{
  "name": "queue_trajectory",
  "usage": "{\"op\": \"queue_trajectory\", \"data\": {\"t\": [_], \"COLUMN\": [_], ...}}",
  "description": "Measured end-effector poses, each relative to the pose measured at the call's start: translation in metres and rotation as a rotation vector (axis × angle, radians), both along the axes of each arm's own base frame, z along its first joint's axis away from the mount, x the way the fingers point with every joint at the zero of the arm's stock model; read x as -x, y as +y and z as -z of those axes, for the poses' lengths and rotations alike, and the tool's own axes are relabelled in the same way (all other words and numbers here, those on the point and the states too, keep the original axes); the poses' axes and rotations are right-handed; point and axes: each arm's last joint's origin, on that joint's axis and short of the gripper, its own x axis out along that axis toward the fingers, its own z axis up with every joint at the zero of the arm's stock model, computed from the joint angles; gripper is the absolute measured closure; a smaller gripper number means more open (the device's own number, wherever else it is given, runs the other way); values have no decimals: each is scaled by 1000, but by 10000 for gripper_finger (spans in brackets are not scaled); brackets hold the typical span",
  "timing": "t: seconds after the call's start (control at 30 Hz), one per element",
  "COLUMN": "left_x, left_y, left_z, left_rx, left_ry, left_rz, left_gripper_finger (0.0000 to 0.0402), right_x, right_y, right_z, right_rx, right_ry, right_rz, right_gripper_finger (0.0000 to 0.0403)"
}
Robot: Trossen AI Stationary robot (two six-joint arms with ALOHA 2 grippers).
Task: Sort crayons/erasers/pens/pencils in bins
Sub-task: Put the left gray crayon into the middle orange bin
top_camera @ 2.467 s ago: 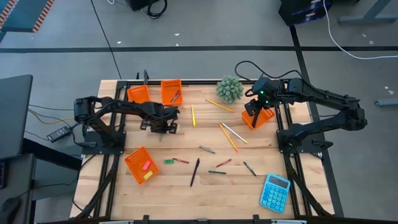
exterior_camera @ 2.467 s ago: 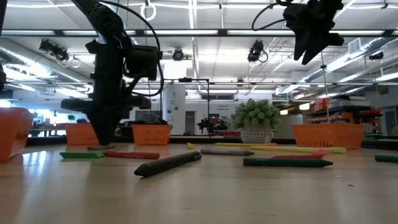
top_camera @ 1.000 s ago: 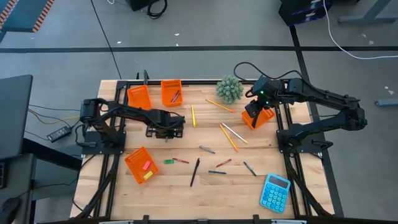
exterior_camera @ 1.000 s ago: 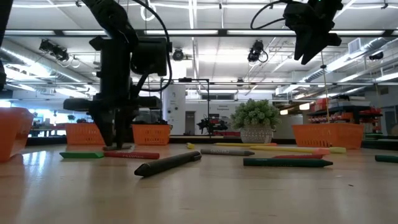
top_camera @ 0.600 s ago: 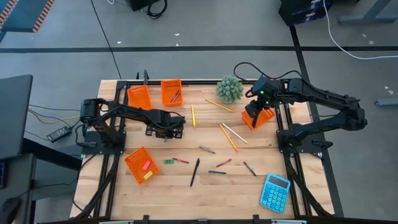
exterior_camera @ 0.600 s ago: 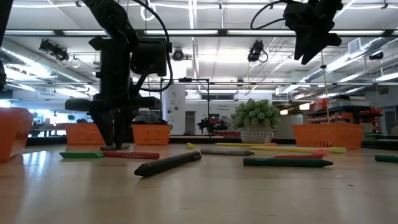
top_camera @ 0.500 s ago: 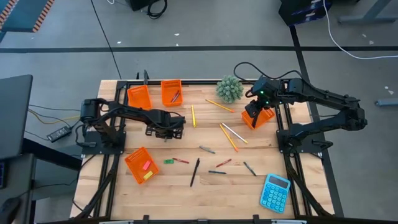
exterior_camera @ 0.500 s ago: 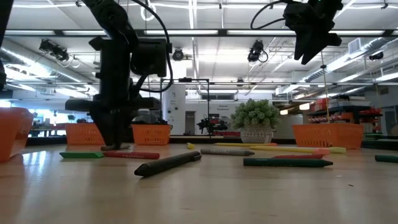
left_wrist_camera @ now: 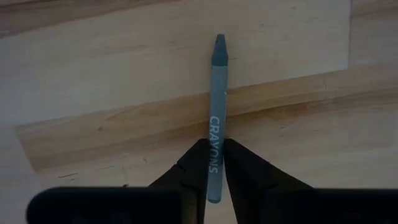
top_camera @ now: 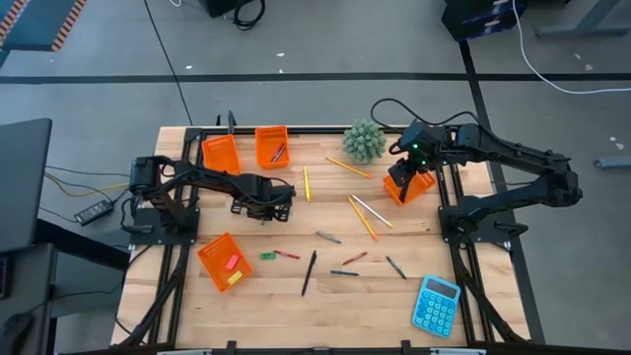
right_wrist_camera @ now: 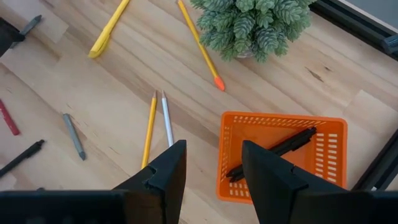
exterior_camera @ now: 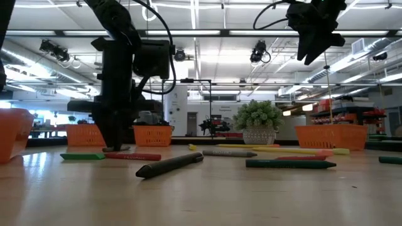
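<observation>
Your left gripper (left_wrist_camera: 212, 163) is down at the table (top_camera: 296, 316) with its two fingers (left_wrist_camera: 191, 167) pinching a grey crayon (left_wrist_camera: 217, 112) near its blunt end, the pointed tip lying flat on the wood ahead of the fingers. From above, that gripper (top_camera: 264, 209) sits left of centre, just below the two orange bins (top_camera: 272, 144) at the back edge; one of them holds a dark stick, the other (top_camera: 221, 151) shows only its orange floor. A third bin (top_camera: 223, 261) at the front left holds a pink and a yellow eraser, and a green eraser (top_camera: 266, 256) lies just beside it with a red crayon (top_camera: 287, 254) next to that. Further right on the table you have a black pen (top_camera: 309, 272), another grey crayon (top_camera: 328, 237), a red crayon (top_camera: 354, 258), and dark sticks near a blue calculator (top_camera: 436, 305). Yellow pencils (top_camera: 362, 216) lie near the middle and toward a small green plant (top_camera: 365, 141). Your right gripper (right_wrist_camera: 208, 165) hangs above the table with its fingers spread and nothing between them, over the fourth bin (right_wrist_camera: 281, 155), which holds black pens (right_wrist_camera: 271, 152).
</observation>
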Motion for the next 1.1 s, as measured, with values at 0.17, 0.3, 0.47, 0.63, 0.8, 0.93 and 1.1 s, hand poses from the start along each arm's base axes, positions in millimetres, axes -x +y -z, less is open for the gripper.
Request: {"op": "queue_trajectory", "data": {"t": [0.17, 0.3, 0.47, 0.63, 0.8, 0.93, 1.1], "left_x": [0, 0, 1, 2, 4, 4, 7], "left_y": [0, 0, 0, 0, 1, 3, 17], "left_z": [0, 0, -2, -9, -15, -24, -40], "left_rx": [-4, -6, -8, -15, -36, -36, -58], "left_ry": [2, 2, -8, -37, -53, -99, -184], "left_rz": [8, 13, 23, 25, 23, 15, 3], "left_gripper_finger": [331, 350, 381, 370, 347, 359, 375], "right_x": [0, 0, -1, -2, -3, -3, -5], "right_y": [0, 0, 0, -1, -1, -1, -2], "right_z": [0, 0, -1, -1, -1, -2, -3], "right_rx": [0, 1, 4, 7, 10, 14, 20], "right_ry": [0, -3, -10, -19, -30, -41, -57], "right_rz": [0, 0, 0, 0, 0, 0, 0], "right_gripper_finger": [242, 242, 242, 242, 242, 242, 242]}}
